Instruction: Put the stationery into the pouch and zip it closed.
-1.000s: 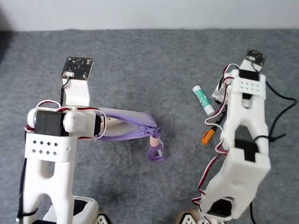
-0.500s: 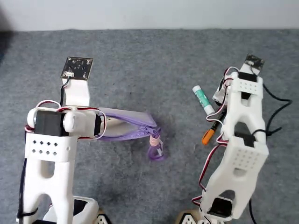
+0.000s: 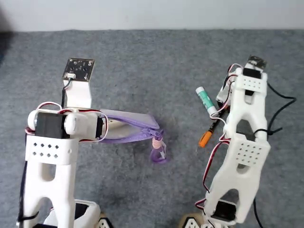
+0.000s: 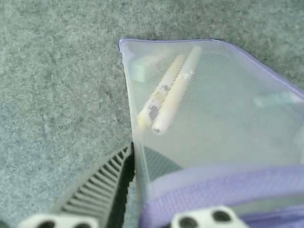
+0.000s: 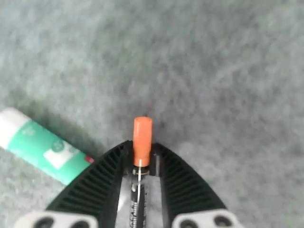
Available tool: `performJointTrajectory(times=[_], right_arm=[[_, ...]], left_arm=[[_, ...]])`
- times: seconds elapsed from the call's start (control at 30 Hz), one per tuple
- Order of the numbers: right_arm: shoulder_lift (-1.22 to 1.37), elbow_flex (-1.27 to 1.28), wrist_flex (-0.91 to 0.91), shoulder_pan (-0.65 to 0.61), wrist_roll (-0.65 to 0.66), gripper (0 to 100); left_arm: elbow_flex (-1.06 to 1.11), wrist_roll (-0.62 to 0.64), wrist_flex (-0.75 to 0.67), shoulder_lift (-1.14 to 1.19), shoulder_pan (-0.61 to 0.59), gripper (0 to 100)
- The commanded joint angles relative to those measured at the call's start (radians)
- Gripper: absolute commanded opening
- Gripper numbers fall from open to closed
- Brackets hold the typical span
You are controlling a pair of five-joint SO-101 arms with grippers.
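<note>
A see-through pouch (image 3: 128,124) with a purple zipper lies left of centre, its pull loop (image 3: 158,155) trailing toward the middle. My left gripper (image 4: 135,157) is shut on the pouch's edge (image 4: 204,118). Two cream pens (image 4: 167,95) and a pale eraser (image 4: 141,69) lie inside it. At the right, my right gripper (image 5: 141,145) is shut on a dark pen with an orange cap (image 5: 142,134); that pen (image 3: 207,135) points toward the table's middle. A green and white glue stick (image 3: 206,101) lies just beyond it, also seen as the glue stick (image 5: 42,145) beside the right fingers.
Grey carpet-like cloth (image 3: 156,61) covers the table. A small circuit board (image 3: 78,69) sits on the left arm's far end. Wires loop along the right arm (image 3: 244,123). Open cloth lies between the pouch and the pen.
The right arm has changed its pose, and the orange-capped pen in its gripper has shifted a little toward the pouch. The left arm and pouch have stayed still.
</note>
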Motion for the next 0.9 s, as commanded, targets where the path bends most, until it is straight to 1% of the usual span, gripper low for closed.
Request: performJointTrajectory(times=[0.0,0.23,0.5,0.7,0.87], right_arm=[[-0.084,-0.063,0.090,-0.005,0.029,0.8],[-0.228,-0.064,0.223,-0.041,0.094,0.8],[-0.430,-0.064,0.404,-0.116,0.107,0.8],[-0.639,-0.043,0.420,-0.162,0.109,0.8],[-0.886,0.141,0.421,-0.225,0.109,0.8]], left_arm=[[-0.022,0.008,-0.003,-0.002,0.000,1],[-0.025,0.008,-0.003,-0.008,0.000,1],[-0.027,0.008,0.000,-0.008,0.000,1],[-0.031,0.008,0.002,-0.008,0.000,1],[-0.128,0.029,0.038,-0.005,0.000,1]])
